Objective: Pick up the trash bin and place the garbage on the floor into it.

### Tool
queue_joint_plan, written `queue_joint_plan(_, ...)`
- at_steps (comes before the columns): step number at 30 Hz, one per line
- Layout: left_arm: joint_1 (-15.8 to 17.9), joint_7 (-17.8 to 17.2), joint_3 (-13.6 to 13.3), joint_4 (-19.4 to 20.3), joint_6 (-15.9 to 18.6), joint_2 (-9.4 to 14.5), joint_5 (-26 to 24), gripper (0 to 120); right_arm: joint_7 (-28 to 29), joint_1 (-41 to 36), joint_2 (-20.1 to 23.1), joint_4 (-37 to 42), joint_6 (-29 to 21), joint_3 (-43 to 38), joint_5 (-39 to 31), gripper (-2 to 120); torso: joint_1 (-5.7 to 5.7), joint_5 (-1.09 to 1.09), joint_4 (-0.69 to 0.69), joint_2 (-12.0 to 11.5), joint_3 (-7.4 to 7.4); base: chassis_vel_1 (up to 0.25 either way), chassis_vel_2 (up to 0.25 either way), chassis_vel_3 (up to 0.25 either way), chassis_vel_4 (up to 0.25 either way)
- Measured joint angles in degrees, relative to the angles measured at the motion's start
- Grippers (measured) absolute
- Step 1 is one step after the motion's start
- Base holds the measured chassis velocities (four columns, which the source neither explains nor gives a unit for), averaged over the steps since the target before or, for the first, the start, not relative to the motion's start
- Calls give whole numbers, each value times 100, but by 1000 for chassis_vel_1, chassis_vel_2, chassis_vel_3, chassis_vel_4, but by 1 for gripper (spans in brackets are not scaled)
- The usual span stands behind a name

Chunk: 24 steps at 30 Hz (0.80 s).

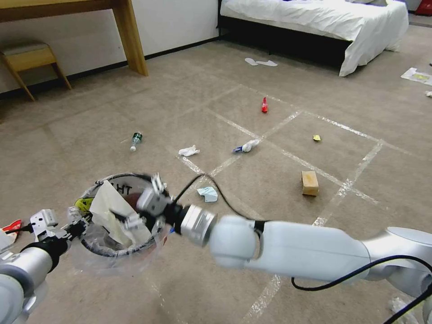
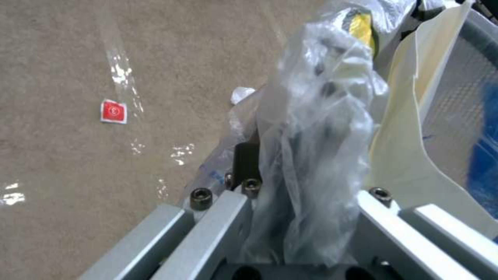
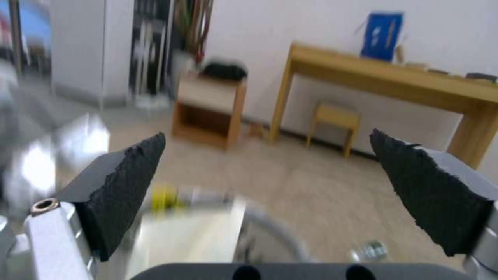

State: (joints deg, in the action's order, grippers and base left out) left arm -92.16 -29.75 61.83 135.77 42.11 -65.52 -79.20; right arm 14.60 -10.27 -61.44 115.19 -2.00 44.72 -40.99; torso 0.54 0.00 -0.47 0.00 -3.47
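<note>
1. The right gripper (image 1: 145, 202) hangs over the mouth of the bin (image 1: 118, 252), its black pads (image 3: 127, 179) spread wide apart with nothing between them.
2. The left gripper (image 1: 74, 223) is at the bin's near-left rim; in the left wrist view its fingers (image 2: 218, 217) are closed on a bunched fold of the clear bag (image 2: 316, 128) and the rim under it.
3. The bin is held up off the carpet (image 1: 225, 90) at the lower left of the head view, tilted a little, with a large pale sheet of paper (image 1: 110, 211) lying inside against its wall.
4. A yellow sticker (image 1: 84, 204) shows at the bin's left side.
5. Litter is scattered over the carpet ahead:
   - a pale blue mask (image 1: 208, 194) just beyond the right gripper;
   - a white tissue (image 1: 188, 150) and a crumpled white-and-blue piece (image 1: 247, 146) near the tape lines (image 1: 288, 155);
   - a bottle (image 1: 136, 141) to the left of those;
   - a brown box (image 1: 310, 182) to the right;
   - a red wrapper (image 1: 264, 105) and a small yellow one (image 1: 317, 137) farther off.
6. A red square packet (image 2: 113, 111) lies on the carpet beside the bin in the left wrist view.
7. Farther back are a bed (image 1: 315, 18) at the upper right and a wooden desk (image 1: 126, 31) with a stool (image 1: 29, 60) at the upper left.
</note>
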Motion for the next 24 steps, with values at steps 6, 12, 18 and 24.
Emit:
queue_joint_plan(6, -85, 62, 46, 37, 0, -59, 133, 1, -255, -451, 242, 94, 656, -1058, -756, 100, 0, 0, 0, 0, 0, 0, 0, 0, 0)
queue_joint_plan(12, -145, 222, 96, 83, 0, -221, 620, 1, -271, -1531, 668, 208, 865, -3069, -1306, 100, 0, 2, 0, 0, 0, 0, 0, 0, 0)
queue_joint_plan(18, -236, 486, 75, 139, 1, -454, 1334, 1, -422, -2940, 978, 522, 779, -5431, -1236, 100, 0, 2, 0, 0, 0, 0, 0, 0, 0)
queue_joint_plan(24, -292, 631, 65, 138, -28, -664, 1816, 1, -484, -4226, 1021, 758, 912, -6781, -781, 100, 0, 3, -1, 0, 0, 0, 0, 0, 0)
